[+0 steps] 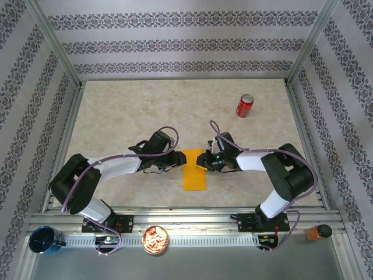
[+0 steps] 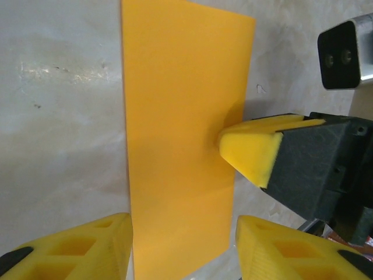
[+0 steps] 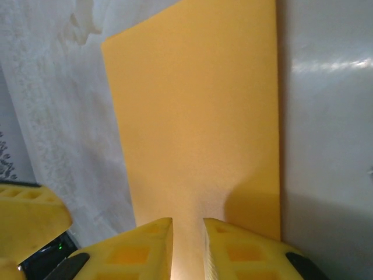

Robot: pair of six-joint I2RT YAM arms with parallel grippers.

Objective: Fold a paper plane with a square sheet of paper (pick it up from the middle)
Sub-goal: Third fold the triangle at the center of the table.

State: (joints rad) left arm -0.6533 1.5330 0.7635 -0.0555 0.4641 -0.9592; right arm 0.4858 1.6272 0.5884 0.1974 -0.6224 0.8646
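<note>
Two white-and-black robot arms lean in low over the pale marbled tabletop (image 1: 116, 116) and meet at its middle. The left arm (image 1: 116, 166) reaches in from 8 o'clock with its elbow bent near the front rail. The right arm (image 1: 253, 160) reaches in from 4 o'clock in a mirrored bend. Between them lies one thin orange-yellow sheet of paper (image 1: 195, 172), flat on the tabletop as a long rectangle running from 12 to 6 o'clock. The arms' tips sit at its 12 o'clock end. The left jaws stand apart; whether they touch the sheet's long edges I cannot tell. The right jaws are drawn nearly together with a thin slit between them. Their yellow fingertip (image 2: 250, 153) is down on the sheet's surface, and I cannot tell whether any paper is pinched. One red soda can (image 1: 244, 105) stands upright at 1 o'clock from the sheet, well apart. Along the front rail are one blue cup (image 1: 44, 240) at 7 o'clock, one round bowl of reddish snacks (image 1: 155, 240) at 6 o'clock, and one small orange block with a black knob (image 1: 317, 232) at 4 o'clock.
</note>
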